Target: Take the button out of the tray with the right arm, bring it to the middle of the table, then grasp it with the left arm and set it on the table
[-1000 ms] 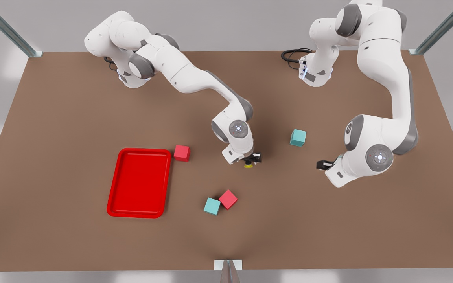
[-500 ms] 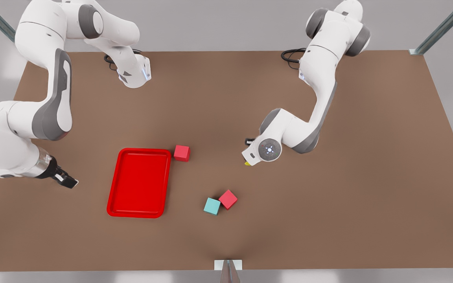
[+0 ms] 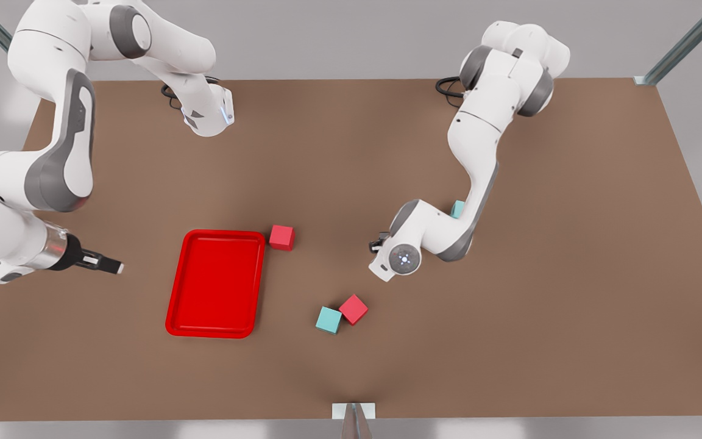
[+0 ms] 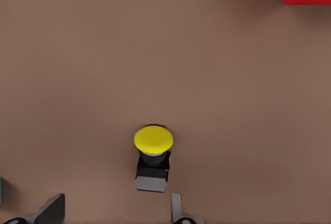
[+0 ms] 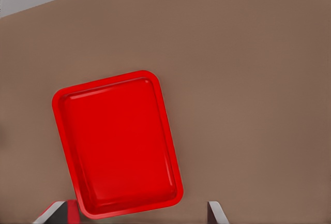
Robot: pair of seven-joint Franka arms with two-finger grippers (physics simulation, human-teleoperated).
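The left gripper (image 4: 111,211) has shifted lower over the table (image 3: 540,317), fingers spread, holding nothing; the button (image 4: 152,157) stands just ahead, yellow cap upward. The right gripper (image 3: 104,266) waits open beside the tray (image 3: 216,283).

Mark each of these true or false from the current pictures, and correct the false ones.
1. The button lies in the tray. False: it sits on the bare table, and the tray holds nothing.
2. The left gripper is open. True: its fingers stand apart beside the button, not touching it.
3. The right gripper hovers over the middle of the table. False: it is at the front view's left, outside the tray.
4. A red cube sits by the tray's corner. True.
5. A teal cube and another red cube sit together. True.
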